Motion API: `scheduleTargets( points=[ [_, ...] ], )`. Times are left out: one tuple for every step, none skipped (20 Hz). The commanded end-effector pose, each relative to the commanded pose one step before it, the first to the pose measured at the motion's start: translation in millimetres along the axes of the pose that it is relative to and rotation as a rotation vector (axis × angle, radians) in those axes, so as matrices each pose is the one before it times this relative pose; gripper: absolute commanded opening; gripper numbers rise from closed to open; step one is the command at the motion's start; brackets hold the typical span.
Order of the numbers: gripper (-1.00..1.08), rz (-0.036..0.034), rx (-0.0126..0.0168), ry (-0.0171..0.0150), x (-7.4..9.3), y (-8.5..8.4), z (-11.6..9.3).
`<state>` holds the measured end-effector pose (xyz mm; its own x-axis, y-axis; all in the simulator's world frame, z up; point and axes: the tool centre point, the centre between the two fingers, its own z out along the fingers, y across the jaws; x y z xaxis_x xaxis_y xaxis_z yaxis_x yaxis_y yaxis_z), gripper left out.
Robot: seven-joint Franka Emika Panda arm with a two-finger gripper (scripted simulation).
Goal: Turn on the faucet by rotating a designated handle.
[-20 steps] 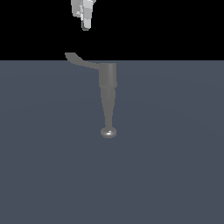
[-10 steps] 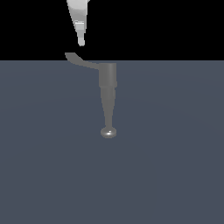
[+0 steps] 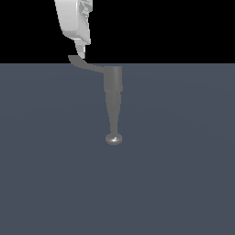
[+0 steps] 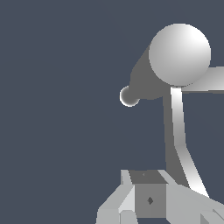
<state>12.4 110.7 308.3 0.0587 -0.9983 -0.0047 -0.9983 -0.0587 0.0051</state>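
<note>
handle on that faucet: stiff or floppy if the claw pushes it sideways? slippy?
Probably stiff: the handle is a thin, flat, metal-looking lever, so it should swing about the faucet cylinder rather than bend. Likely slippery: its smooth curved surface and upturned tip could let the claw slide off. The faucet itself looks fixed, unlikely to tip.

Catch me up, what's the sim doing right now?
A Panda arm is going for the faucet. Its claw sits at the flared tip of the handle, the thin lever sticking out toward the exterior view's left. Contact looks close but can't be confirmed, nor whether the claw is open.
</note>
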Motion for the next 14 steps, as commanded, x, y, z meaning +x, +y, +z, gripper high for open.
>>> scheduleTargets(
  points=[
    [-1.0, 0.02585, 0.00284, 0.00225, -2.95, -3.88, 4.37],
    [-1.0, 0.00712, 0.00062, 0.00062, -0.91, -1.02, 1.33],
    [-1.0, 0.00601, 0.00053, 0.00052, -0.78, -0.85, 1.13],
    [-1.0, 0.00494, 0.00044, 0.00043, -0.63, -0.69, 0.93],
    [-1.0, 0.00382, 0.00034, 0.00033, -0.51, -0.53, 0.72],
    [-1.0, 0.00274, 0.00025, 0.00024, -0.36, -0.38, 0.52],
    [-1.0, 0.00168, 0.00015, 0.00014, -0.2, -0.23, 0.31],
    [-1.0, 0.00069, 0.00006, 0.00006, 0.0, -0.09, 0.1],
    [-1.0, 0.0, 0.0, 0.0, 0.0, 0.0, 0.0],
    [-1.0, 0.0, 0.0, 0.0, 0.0, 0.0, 0.0],
    [-1.0, 0.0, 0.0, 0.0, 0.0, 0.0, 0.0],
    [-1.0, -0.00114, -0.00037, -0.00001, -0.08, 0.18, 0.02],
    [-1.0, 0.0, 0.0, 0.0, 0.07, 2.98, 0.02],
    [-1.0, 0.0, 0.0, 0.0, 0.07, 3.0, 0.02]
  ],
)
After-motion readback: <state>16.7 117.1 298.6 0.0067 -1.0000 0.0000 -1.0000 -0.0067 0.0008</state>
